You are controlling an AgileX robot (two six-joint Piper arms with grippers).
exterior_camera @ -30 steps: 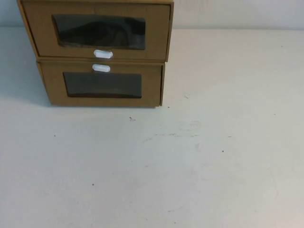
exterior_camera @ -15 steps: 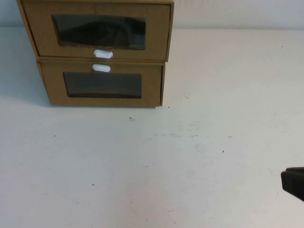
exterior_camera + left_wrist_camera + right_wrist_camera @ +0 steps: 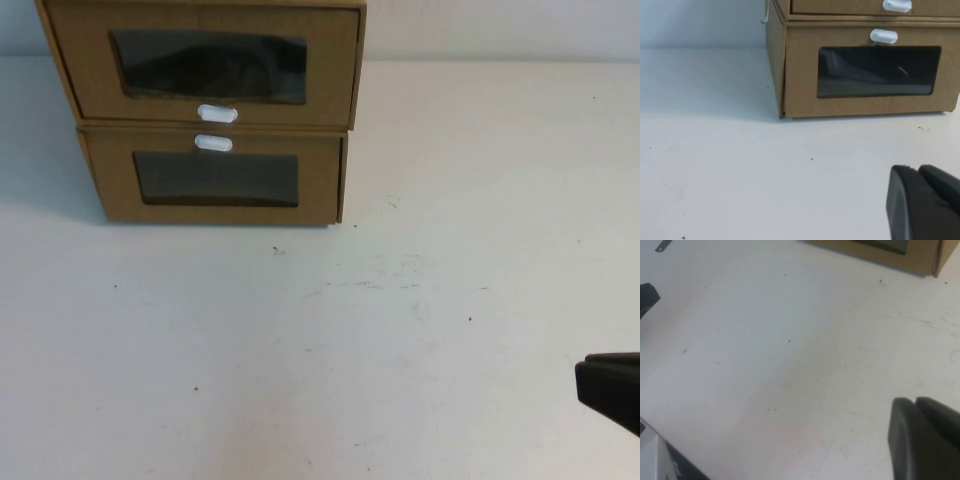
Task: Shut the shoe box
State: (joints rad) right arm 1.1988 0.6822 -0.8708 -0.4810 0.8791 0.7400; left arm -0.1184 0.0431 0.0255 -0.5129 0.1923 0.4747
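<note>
The shoe box [image 3: 80,60] is the upper of two stacked brown boxes at the far left. It has a clear window and a white pull tab [image 3: 217,113] under it, and its front stands a little forward of the box below. Only its bottom edge [image 3: 840,7] shows in the left wrist view. My right gripper [image 3: 610,392] is at the right edge of the high view, high over the table and far from the boxes; its fingers [image 3: 920,440] are together and empty. My left gripper [image 3: 920,200] is shut and empty, in front of the boxes.
The lower brown box [image 3: 110,185] has its white tab [image 3: 213,143] above its window; it also shows in the left wrist view [image 3: 800,70] and the right wrist view [image 3: 920,260]. The white table [image 3: 350,350] stretches to the front and right.
My right gripper has come into the high view at the right edge and moved slightly left. The boxes have not moved.
</note>
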